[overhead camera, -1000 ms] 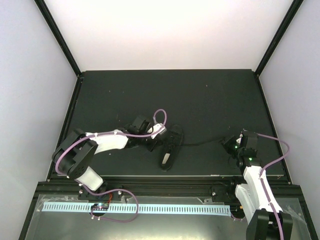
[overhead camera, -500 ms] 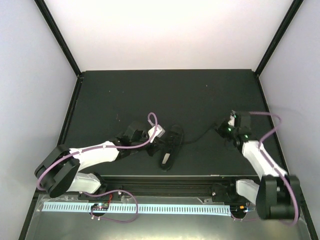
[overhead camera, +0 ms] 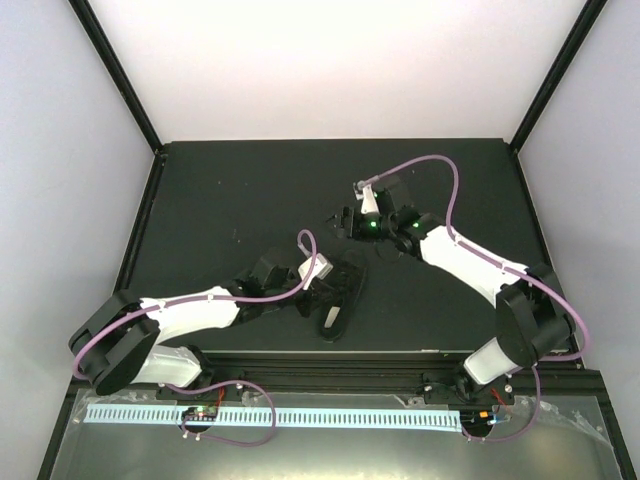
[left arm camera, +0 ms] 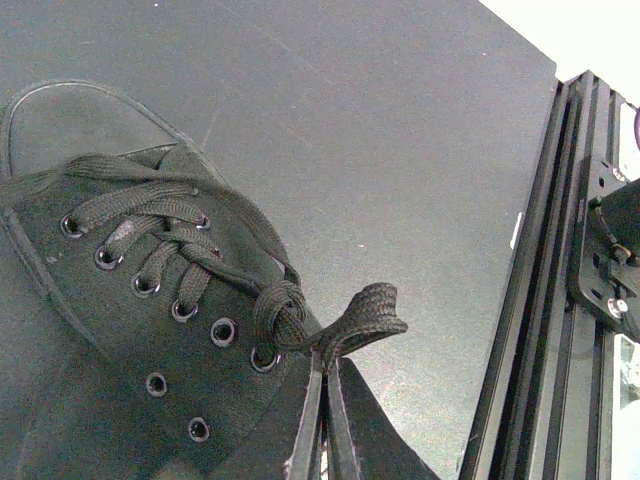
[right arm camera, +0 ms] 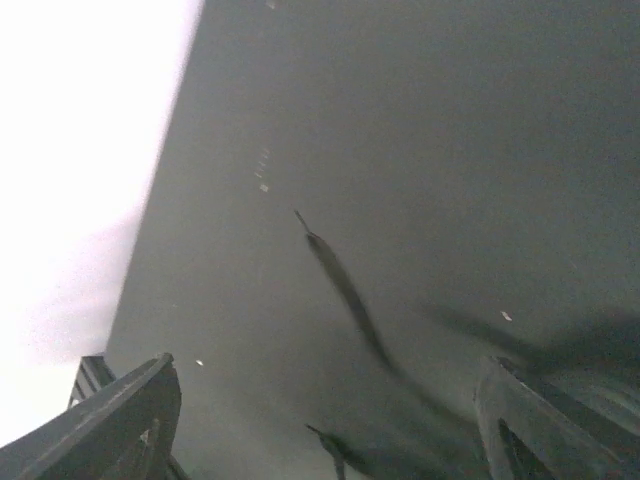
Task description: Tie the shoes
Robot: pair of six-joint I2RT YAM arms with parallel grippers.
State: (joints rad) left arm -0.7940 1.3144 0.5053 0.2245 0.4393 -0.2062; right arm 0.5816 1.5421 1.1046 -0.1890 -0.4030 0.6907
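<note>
L arm is stretching low from the near-left toward mid-table. L gripper (left arm camera: 322, 365) is sitting at the small black lace-up canvas shoe (overhead camera: 340, 295), fingers (left arm camera: 309, 420) pressed together, pinching a loop of thin black lace (left arm camera: 365, 308).

R arm is reaching up and leftward, w/ R gripper (overhead camera: 338, 218) hovering beyond the shoe, fingers (right arm camera: 130, 420) spread above a loose lace end (right arm camera: 345, 290).

The shoe is lying on the dark grey mat (overhead camera: 250, 190) near the front edge, long axis running near-to-far, toe pointing away and slightly right.
</note>
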